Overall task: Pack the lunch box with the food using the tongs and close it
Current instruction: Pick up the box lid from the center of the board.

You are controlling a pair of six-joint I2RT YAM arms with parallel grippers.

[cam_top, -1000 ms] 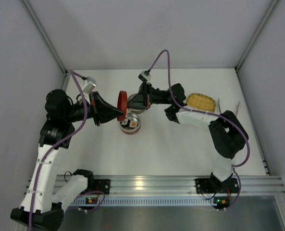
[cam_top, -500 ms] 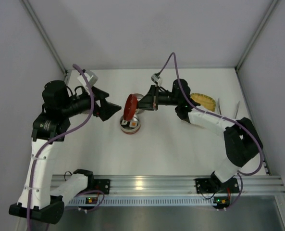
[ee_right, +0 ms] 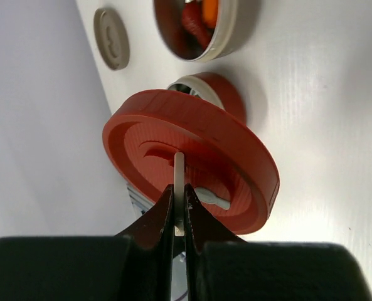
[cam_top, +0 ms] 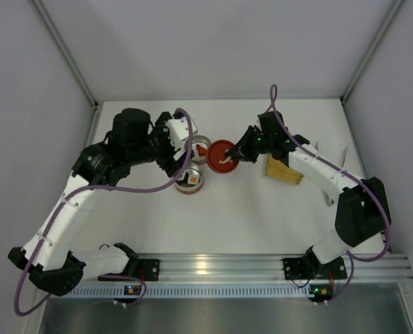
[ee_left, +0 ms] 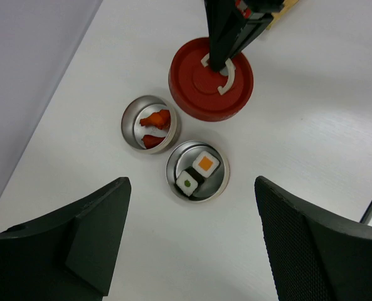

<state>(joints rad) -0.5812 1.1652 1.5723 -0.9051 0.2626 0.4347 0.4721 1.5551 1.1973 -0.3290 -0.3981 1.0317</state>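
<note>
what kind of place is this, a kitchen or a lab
Probably a robot lab cell, not a kitchen: a white table boxed in by blank grey panels, two arms bolted to an aluminium rail, and toy-like sushi in a small metal tin near a red lid.

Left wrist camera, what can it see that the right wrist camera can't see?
Only the left wrist view shows the two sushi pieces inside the sushi tin, and the left gripper open wide. Only the right wrist view shows a grey round disc on the table. Both show the red lid, the right gripper pinching its white handle, and the second tin with red pieces.
</note>
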